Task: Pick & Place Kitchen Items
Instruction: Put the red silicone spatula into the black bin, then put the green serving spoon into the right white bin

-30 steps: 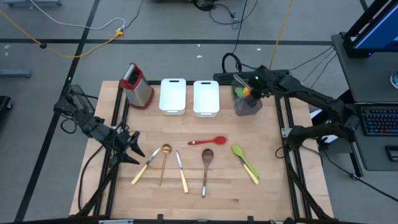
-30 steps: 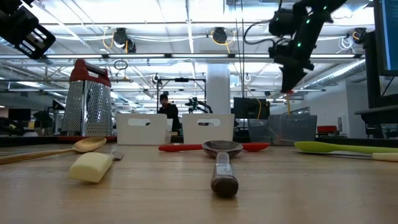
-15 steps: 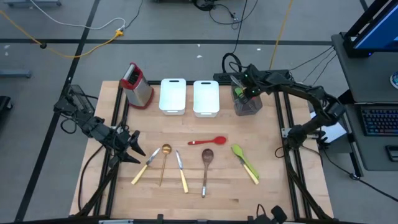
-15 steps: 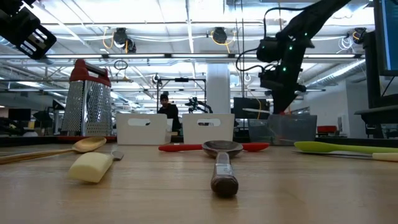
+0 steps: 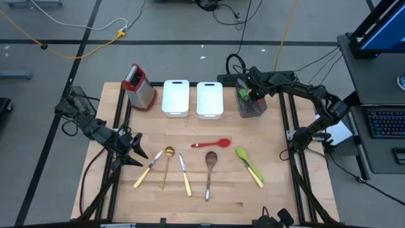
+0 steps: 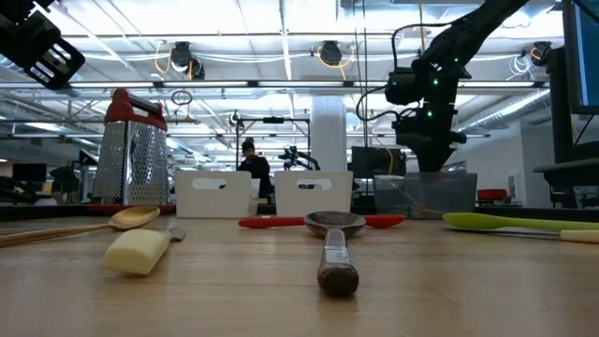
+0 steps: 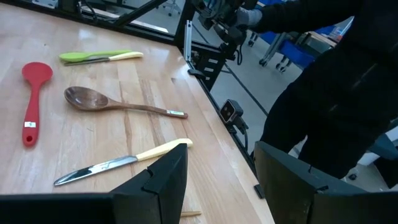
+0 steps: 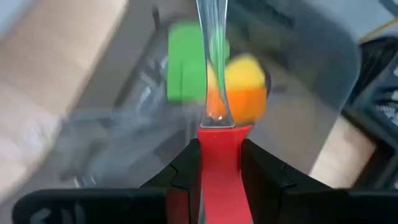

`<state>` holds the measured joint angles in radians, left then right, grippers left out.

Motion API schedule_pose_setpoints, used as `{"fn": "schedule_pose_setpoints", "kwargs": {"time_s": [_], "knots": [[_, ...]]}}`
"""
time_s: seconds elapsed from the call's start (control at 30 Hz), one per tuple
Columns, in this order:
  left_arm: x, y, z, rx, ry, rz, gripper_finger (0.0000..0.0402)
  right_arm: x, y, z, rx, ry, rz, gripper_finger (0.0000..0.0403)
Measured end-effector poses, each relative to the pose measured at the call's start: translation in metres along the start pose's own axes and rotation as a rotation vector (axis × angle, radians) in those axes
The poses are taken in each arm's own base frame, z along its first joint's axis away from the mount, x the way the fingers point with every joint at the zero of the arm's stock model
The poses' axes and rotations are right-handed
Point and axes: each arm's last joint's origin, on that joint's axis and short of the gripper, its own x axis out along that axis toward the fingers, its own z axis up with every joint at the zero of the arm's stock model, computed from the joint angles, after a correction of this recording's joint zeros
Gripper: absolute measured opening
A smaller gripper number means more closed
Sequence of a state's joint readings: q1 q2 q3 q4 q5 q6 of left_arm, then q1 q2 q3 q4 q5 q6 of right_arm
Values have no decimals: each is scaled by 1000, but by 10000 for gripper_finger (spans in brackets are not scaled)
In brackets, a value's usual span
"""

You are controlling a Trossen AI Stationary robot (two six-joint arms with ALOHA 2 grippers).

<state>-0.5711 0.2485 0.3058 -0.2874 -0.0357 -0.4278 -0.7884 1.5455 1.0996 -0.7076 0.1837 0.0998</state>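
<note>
My right gripper point(image 8: 219, 163) is clamped on a red-handled utensil point(image 8: 219, 168) whose clear blade point(image 8: 212, 56) points straight ahead of my fingers into the grey bin point(image 5: 251, 105) directly beneath me. Just past the blade tip, inside that bin, lie a green spatula head point(image 8: 185, 70) and a yellow-and-orange one point(image 8: 245, 88), touching each other. The gripper itself hangs right over the bin at the far right corner of the worktop point(image 5: 190, 196). My left gripper point(image 7: 217, 186) waits with its fingers apart and holding nothing, above the worktop near its left edge; just ahead of it lies a cream-handled knife point(image 7: 122, 162), then the wooden spoon point(image 7: 115, 104), the red spoon point(image 7: 32, 99) and, farthest, the green spatula point(image 7: 99, 56).
</note>
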Motion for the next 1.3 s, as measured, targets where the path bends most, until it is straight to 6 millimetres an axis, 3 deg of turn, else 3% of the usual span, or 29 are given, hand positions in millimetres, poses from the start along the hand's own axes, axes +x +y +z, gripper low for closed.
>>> {"fn": "schedule_pose_setpoints", "kwargs": {"time_s": [0.57,0.97,1.1,1.3], "knots": [[0,0,0,11,1,1,191,0,0,-5,1,46,1,117],[0,0,0,14,0,0,191,-1,2,-4,-22,42,77,120],[0,0,0,14,1,1,191,-13,3,-5,-39,1,85,120],[0,0,0,14,2,1,191,-52,9,-12,-69,-129,117,109]]}}
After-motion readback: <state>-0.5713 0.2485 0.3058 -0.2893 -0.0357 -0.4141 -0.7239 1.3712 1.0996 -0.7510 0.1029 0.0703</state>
